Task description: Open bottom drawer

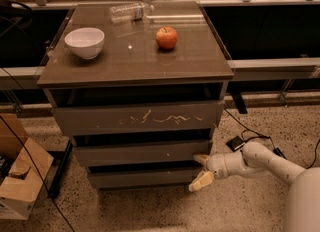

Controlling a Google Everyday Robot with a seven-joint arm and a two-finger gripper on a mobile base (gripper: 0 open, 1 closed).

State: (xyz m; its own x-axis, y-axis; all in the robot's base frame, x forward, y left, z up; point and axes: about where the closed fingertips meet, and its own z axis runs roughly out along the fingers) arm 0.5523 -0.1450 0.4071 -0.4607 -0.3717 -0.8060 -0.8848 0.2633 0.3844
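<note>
The bottom drawer [145, 177] is the slim, plain grey-brown front at the foot of the cabinet, below the middle front [140, 152] with a small white speck and the top front [137, 117] with white scratches. It sits nearly flush with a dark gap above it. My gripper [201, 170] is at the drawer's right end, open, one cream finger [201, 159] at the gap above the drawer and the other [200, 181] in front of its right edge. The white arm [265, 162] reaches in from the right.
On the cabinet top stand a white bowl [84, 42], a red apple [166, 37] and a lying plastic bottle [129, 11]. A cardboard box [20, 173] stands on the floor at the left. Cables and a small black device [235, 143] lie on the floor at the right.
</note>
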